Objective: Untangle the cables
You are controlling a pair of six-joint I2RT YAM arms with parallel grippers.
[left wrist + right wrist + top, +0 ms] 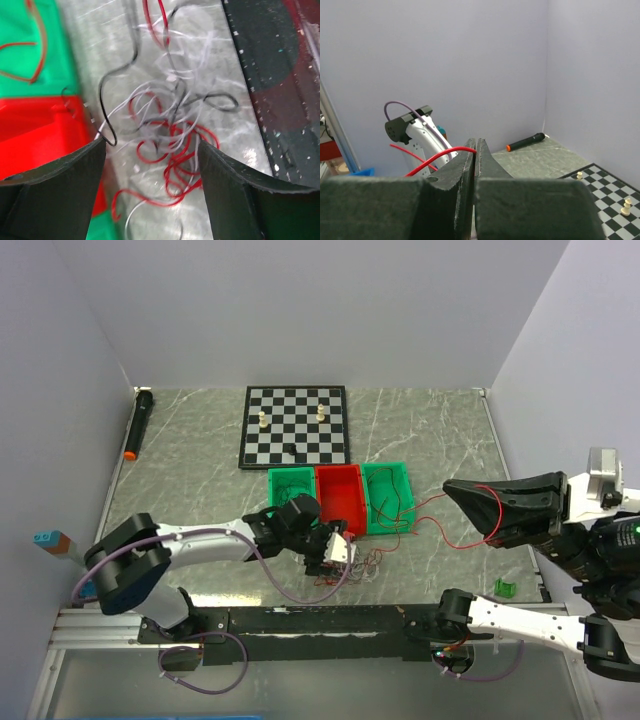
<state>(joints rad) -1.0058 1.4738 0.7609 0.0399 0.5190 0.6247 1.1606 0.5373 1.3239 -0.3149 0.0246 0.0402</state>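
The cables [170, 135] are lying in a loose tangle on the marbled grey table [200, 440], just on the near side of a row of three plastic bins. The red bin [340, 495] is sitting in the middle, with the left green bin [292, 490] and the right green bin [388, 495] on either side. The strands are very thin, red, black and white, and are curling over one another in small loops and hooks.

The left gripper [151, 145] is hanging over this tangle with its dark, flat fingers spread wide and the strands showing between them. Whether the fingers are touching any strand cannot be told.

The right gripper [475, 145] is raised at the right side of the table, its fingers pressed together and pinching a red cable [455, 149]. From above, that strand is drooping in a long slack loop and running left toward the right green bin.

A checkered chessboard [295, 425] holding a few pieces is lying at the far side. A black stick with an orange end [138, 425] is resting by the left wall.
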